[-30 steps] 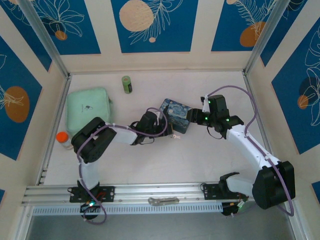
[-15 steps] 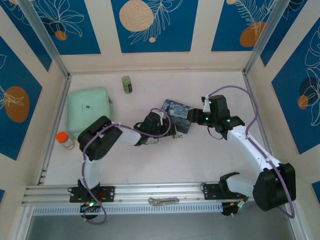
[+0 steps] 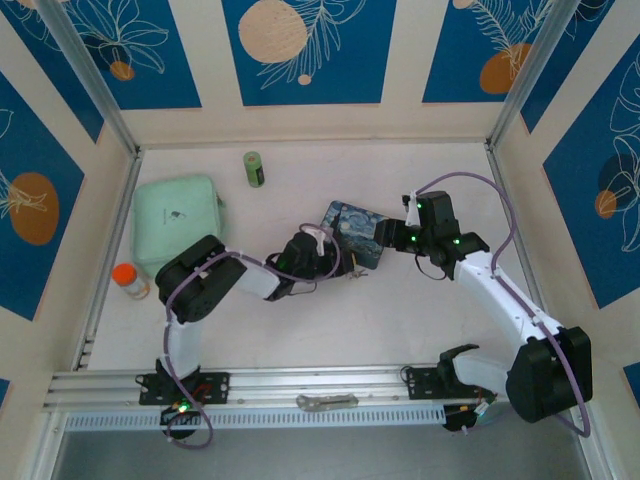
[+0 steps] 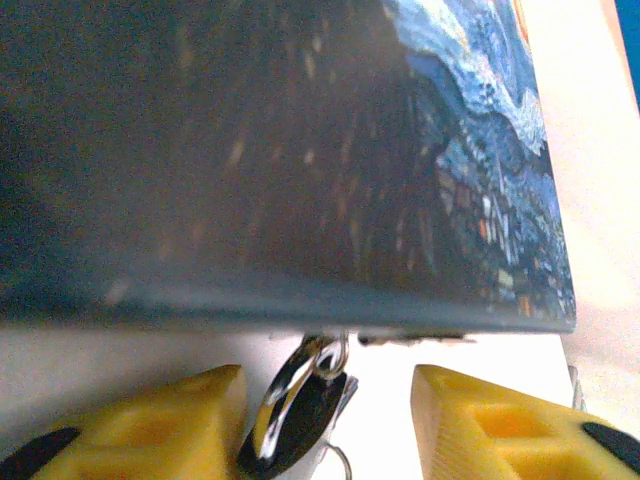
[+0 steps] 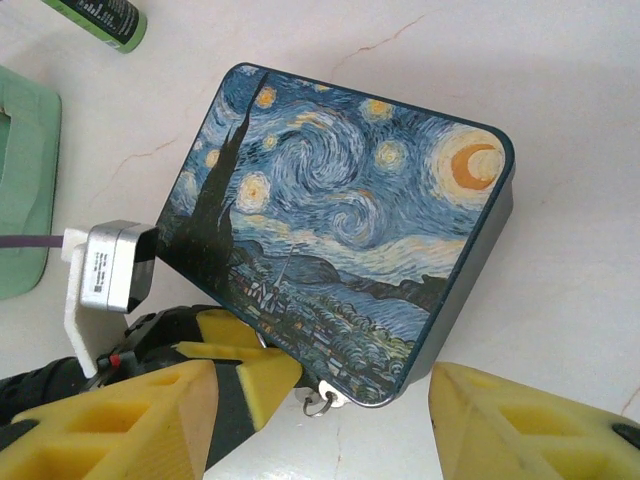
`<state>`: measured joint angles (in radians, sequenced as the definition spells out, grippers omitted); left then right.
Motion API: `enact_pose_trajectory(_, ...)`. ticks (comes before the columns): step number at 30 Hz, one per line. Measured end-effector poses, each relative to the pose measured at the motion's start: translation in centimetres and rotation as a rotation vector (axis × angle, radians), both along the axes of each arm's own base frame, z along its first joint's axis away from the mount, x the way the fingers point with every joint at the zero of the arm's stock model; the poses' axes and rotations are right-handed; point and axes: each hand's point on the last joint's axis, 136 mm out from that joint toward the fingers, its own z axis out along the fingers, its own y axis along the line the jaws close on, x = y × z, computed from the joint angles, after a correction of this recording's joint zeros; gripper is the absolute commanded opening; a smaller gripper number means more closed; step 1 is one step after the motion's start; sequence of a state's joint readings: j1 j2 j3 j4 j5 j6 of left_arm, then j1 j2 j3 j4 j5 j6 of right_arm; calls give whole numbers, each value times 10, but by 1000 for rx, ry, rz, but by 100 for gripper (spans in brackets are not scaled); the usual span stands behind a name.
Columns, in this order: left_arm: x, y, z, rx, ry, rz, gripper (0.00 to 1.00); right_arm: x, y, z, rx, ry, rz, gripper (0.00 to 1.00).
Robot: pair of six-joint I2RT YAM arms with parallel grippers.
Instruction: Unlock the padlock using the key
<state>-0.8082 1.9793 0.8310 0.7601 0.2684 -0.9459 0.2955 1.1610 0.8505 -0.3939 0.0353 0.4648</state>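
The padlock [image 4: 298, 425] sits against the lower edge of the blue starry-painted tin [image 4: 300, 150], with its thin shackle looped up at that edge. The left gripper [image 4: 325, 380] brackets it, yellow fingers apart: one is close beside the padlock, the other clear of it. The right gripper [image 5: 322, 372] hovers with its fingers spread at the tin's near corner, above the pale table [image 5: 560, 200], gripping nothing.

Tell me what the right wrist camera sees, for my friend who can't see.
A blue starry-painted tin lies on a pale table. The yellow-fingered left gripper sits at the tin's near edge beside a small metal ring; a green bottle lies top left.
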Motion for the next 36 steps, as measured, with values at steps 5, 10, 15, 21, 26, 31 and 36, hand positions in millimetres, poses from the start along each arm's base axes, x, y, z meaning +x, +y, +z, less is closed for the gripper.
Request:
enact_pose_trajectory(5,-7,2,-5,3,13,-16,27,-2,2,0,-3,2,7,58)
enact_pose_trajectory(10,-10,0,-5,3,15,-27,28,-3,6,-1,-5,2,18,58)
enact_pose_trajectory(15,-11,-1,-6,2,15,-31,13,-5,10,-1,-6,3,29,58)
enact_pose_trajectory(21,-13,-5,-2,-26,38,-39,0,-15,25,-2,-14,5,99,55)
enact_pose_trajectory(26,-15,-8,3,-47,89,-34,0,-38,51,-3,-13,1,242,47)
enact_pose_trajectory(31,-21,-6,10,-49,166,-24,0,-72,81,-22,-75,19,434,42)
enact_pose_trajectory(36,-24,-4,24,-51,211,-20,0,-90,83,-50,-160,76,506,34)
